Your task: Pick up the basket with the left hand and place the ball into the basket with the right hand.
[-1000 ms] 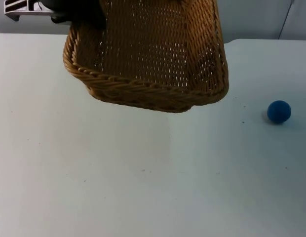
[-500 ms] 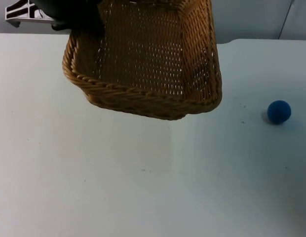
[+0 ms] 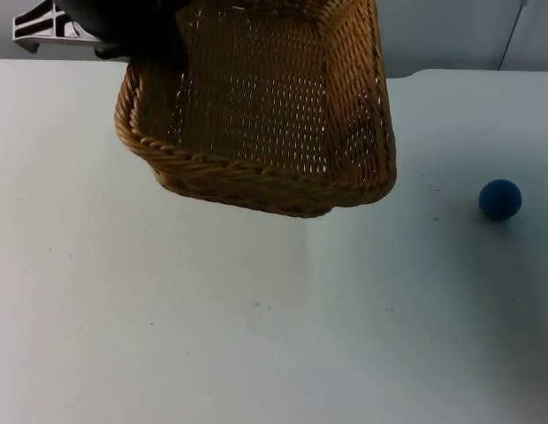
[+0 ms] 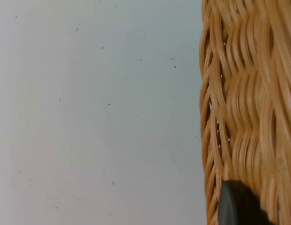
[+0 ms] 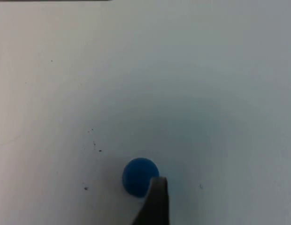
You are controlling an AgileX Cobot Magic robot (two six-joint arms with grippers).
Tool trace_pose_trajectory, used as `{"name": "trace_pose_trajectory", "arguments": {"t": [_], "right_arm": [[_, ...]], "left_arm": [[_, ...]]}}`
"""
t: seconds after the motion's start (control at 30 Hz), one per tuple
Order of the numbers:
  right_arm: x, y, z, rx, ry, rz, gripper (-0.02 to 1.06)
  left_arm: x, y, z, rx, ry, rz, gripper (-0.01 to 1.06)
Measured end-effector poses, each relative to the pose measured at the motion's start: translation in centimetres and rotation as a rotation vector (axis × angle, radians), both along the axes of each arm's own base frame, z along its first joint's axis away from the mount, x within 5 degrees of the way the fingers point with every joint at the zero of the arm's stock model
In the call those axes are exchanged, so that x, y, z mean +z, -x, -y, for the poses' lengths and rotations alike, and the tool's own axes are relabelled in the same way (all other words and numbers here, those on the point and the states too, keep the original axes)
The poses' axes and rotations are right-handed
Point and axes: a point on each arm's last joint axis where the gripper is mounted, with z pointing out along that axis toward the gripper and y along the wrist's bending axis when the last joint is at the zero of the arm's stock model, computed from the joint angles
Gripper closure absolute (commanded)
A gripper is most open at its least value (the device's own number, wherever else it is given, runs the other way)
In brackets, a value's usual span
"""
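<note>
A white desk (image 3: 256, 336) is running back to a grey wall (image 3: 451, 35). The left tool (image 4: 246, 207) is clamping the woven side of the basket (image 3: 256, 115) and holding it clear of the desk at about twelve o'clock in the top view, with the open mouth tipping toward six o'clock. The right tool (image 5: 155, 204) is hovering over the desk just beside the ball (image 5: 140, 176); whether it is apart or together I cannot tell. In the top view the blue ball (image 3: 499, 199) is sitting on the desk at about three o'clock, well apart from the basket's nearest corner.

The step in hand looks to be the right arm's pick. Doing it well probably means centring over the ball before descending, since a round ball is likely to roll away from an off-centre touch. The basket is tilting, so levelling it, or aiming the drop at its deepest part, should be keeping the ball from bouncing out over the low front rim.
</note>
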Motion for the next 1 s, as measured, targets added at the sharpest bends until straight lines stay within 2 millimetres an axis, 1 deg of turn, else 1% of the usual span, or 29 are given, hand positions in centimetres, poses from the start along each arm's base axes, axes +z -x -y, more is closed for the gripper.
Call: {"name": "trace_pose_trajectory", "arguments": {"t": [0.03,0.17,0.2,0.27,0.33,0.37,0.43,0.5,0.83,0.93,1.0], "right_arm": [[0.0,0.0,0.0,0.000,0.000,0.000,0.30],[-2.8,-3.3,-0.5,0.023,-0.021,-0.082,0.30],[-2.8,-3.3,-0.5,0.023,-0.021,-0.082,0.30],[-4.5,-4.6,-0.9,0.035,-0.041,-0.137,0.30],[-6.7,-5.9,-1.1,0.035,-0.060,-0.201,0.30],[-6.7,-5.9,-1.1,0.035,-0.060,-0.201,0.30],[-8.0,-6.6,-1.2,0.039,-0.060,-0.244,0.30],[-9.0,-7.1,-1.3,0.036,-0.063,-0.270,0.30],[-11.2,-8.9,-1.5,0.040,-0.064,-0.322,0.32],[-11.8,-9.3,-2.0,0.061,-0.077,-0.346,0.32],[-12.2,-9.7,-2.8,0.082,-0.085,-0.360,0.32]], "left_arm": [[0.0,0.0,0.0,0.000,0.000,0.000,1.05],[-0.3,-0.2,0.1,0.002,0.000,0.003,1.05],[-0.3,-0.2,0.1,0.002,0.000,0.003,1.05],[-0.2,-0.2,0.1,0.003,0.002,0.008,1.05],[-0.2,-0.2,0.1,0.003,0.003,0.011,1.05],[-0.2,-0.2,0.1,0.003,0.003,0.011,1.05],[-0.2,-0.2,0.1,0.004,0.003,0.012,1.05],[-0.3,-0.3,0.1,0.004,0.003,0.011,1.05],[-0.3,-0.3,0.1,0.005,0.004,0.011,1.05],[-0.3,-0.3,0.0,0.010,0.005,0.010,1.05],[-0.3,-0.4,-0.2,0.022,0.010,0.007,1.05]]}}
